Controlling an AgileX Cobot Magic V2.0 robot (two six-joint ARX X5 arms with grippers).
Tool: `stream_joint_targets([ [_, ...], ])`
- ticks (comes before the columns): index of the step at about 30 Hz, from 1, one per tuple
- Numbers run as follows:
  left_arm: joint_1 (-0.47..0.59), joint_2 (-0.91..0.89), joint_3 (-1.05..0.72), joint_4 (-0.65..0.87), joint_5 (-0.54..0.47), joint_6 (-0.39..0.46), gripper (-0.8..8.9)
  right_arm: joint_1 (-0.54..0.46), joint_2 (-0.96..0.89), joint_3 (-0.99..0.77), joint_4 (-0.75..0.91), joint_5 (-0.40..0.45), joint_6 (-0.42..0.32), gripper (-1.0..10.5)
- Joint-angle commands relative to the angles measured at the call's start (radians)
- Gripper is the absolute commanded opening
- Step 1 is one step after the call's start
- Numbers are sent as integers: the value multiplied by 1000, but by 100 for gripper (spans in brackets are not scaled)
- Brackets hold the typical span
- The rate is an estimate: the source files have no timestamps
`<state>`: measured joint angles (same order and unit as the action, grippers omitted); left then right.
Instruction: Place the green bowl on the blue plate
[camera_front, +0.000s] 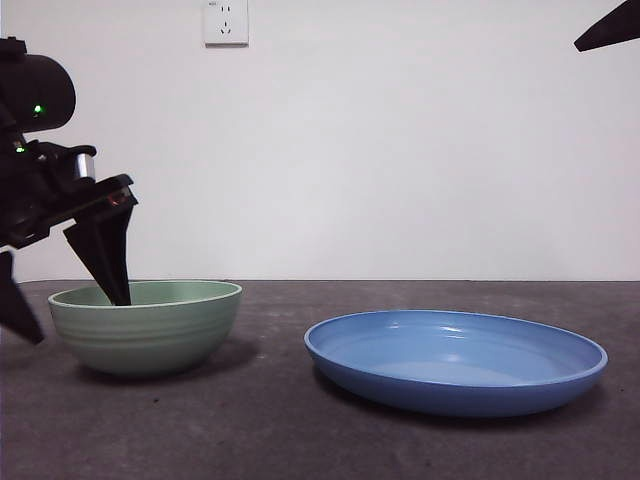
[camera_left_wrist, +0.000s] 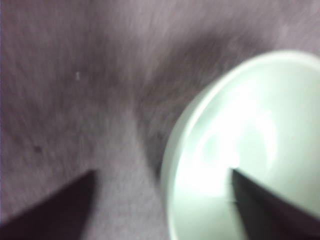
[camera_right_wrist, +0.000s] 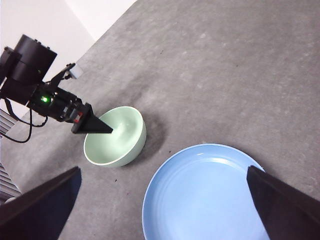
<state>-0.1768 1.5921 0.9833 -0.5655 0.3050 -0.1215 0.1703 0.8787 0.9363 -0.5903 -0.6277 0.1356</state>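
Clearly set up for a rim grasp — left gripper (camera_front: 65, 300) straddling the near wall of the green bowl (camera_front: 150, 325), one jaw dipped inside, the other outside over the table (camera_front: 300, 440). Jaws spread wide, nothing pinched yet; bowl resting on the table well apart from the blue plate (camera_front: 455, 360). Right gripper (camera_right_wrist: 165, 210) hanging high above the plate — jaws parted too, holding nothing.
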Motion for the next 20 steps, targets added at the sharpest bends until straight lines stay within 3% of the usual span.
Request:
stream_joint_targets([
  [1,-1,11,39,-2,-2,0,180,4,9,18,5,0,10,676],
  [3,-1,11,49,-18,-2,0,111,4,9,18,5,0,10,676],
  [15,-1,11,58,-68,-2,24,79,4,9,18,5,0,10,676],
  [18,-1,11,58,-70,-2,27,6,4,9,18,5,0,10,676],
  [20,-1,11,58,-69,-3,27,7,4,9,18,5,0,10,676],
])
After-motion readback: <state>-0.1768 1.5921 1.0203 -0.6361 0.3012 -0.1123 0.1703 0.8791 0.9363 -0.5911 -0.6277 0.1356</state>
